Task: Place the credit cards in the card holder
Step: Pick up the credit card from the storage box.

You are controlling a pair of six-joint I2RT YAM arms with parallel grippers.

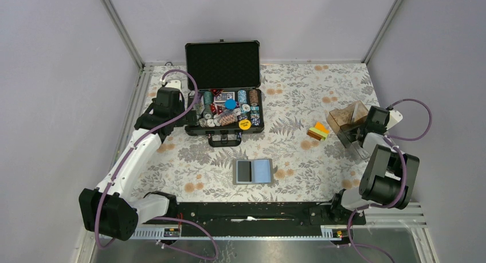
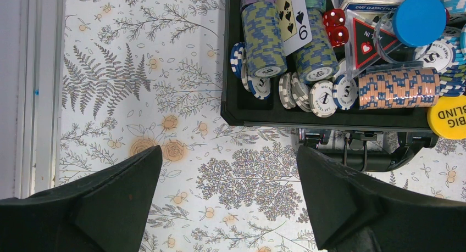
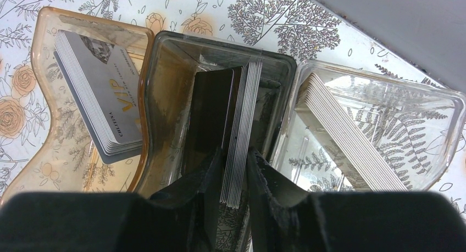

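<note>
Fingers (image 3: 266, 183) astride card stack's (image 3: 242, 120) near edge, tray walls (image 3: 165, 98) close.

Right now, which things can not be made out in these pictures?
- Top view: the number of coloured cards; the stack is too small.
- Top view: the right gripper tips; the arm and the box hide them.
- Right wrist: whether the jaws pinch the white-edged stack or only flank it; its faces are edge-on.
- Left wrist: the chip case is cut by the top and right edges; the holder is out of frame.
</note>
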